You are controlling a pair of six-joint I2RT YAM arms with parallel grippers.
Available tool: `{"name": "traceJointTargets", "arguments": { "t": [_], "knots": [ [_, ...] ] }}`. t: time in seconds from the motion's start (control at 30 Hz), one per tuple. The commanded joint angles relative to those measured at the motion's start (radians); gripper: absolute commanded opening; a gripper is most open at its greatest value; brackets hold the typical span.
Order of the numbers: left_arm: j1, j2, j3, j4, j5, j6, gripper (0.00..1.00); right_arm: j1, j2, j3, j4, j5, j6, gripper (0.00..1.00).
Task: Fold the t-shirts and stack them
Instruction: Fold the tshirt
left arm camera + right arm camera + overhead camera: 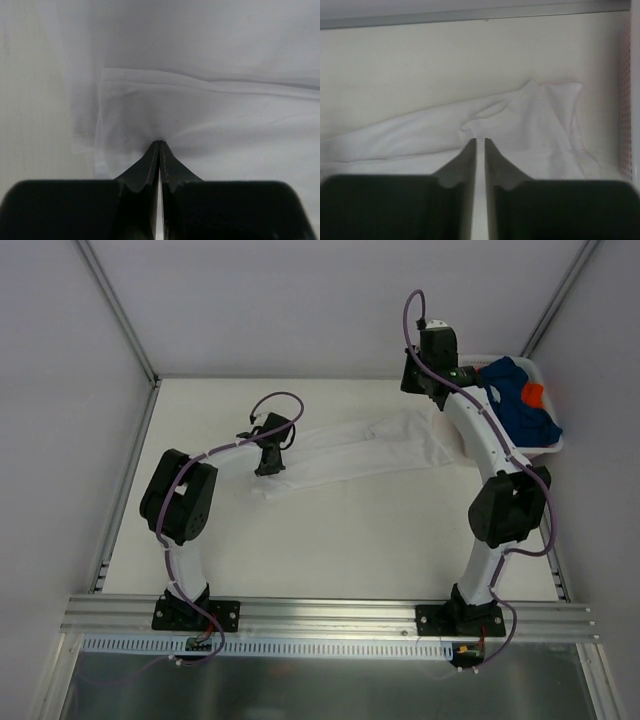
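Observation:
The white t-shirt (360, 452) lies stretched in a long band across the back of the table, nearly the table's colour. My left gripper (268, 468) is shut on its left end; in the left wrist view the fingertips (159, 142) pinch the cloth (225, 115) by a hem. My right gripper (434, 403) is nearly closed well above its right end, with nothing between the jaws (480, 139). A dark blue t-shirt (510, 400) and a bright orange one (533, 395) lie in the basket.
The white plastic basket (553, 446) stands at the back right corner, just right of my right arm; its mesh wall (624, 100) shows at the right edge of the right wrist view. Walls enclose the table at back and sides.

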Motion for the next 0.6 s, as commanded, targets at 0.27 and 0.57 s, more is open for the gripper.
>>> {"name": "traceJointTargets", "arguments": {
  "t": [0.27,0.57],
  "knots": [
    [-0.07,-0.147,-0.126,-0.022,-0.042,-0.083,0.0,0.004,0.194,-0.069,-0.203,0.087,0.027,0.0],
    [-0.162,-0.242,-0.251,-0.026,-0.049,-0.181,0.0,-0.002,0.368,0.057,-0.338,0.085,0.039,0.0]
  ]
}}
